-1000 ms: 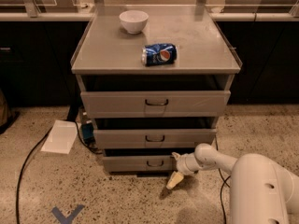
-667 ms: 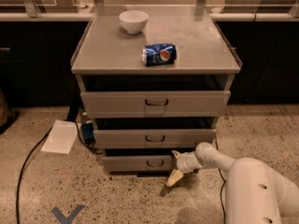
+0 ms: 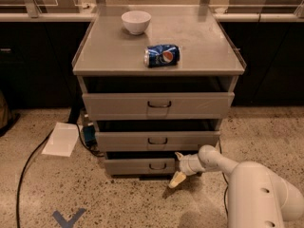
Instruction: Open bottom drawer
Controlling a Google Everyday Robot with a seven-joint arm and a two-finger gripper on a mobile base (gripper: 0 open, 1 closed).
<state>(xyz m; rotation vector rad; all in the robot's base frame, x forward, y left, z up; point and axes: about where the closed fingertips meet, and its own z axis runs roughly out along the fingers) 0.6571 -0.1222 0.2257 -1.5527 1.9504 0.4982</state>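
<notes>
The bottom drawer (image 3: pixel 137 166) is the narrowest grey front of three in the metal cabinet, with a small dark wire handle (image 3: pixel 157 166) at centre. It stands slightly pulled out, with a dark gap above it. My gripper (image 3: pixel 178 167) reaches in from the right on a white arm (image 3: pixel 256 189). It sits at the drawer front's right end, just right of the handle. One cream fingertip (image 3: pixel 176 180) points down toward the floor and another shows above, near the drawer's top edge.
The middle drawer (image 3: pixel 156 140) and top drawer (image 3: pixel 157 105) also stand partly out. A white bowl (image 3: pixel 136 22) and a blue soda can (image 3: pixel 162 55) lie on the cabinet top. A white paper (image 3: pixel 61 139) and a black cable (image 3: pixel 28 165) lie on the floor at left.
The gripper has stayed at the right end of the bottom drawer front. The drawers show no visible movement.
</notes>
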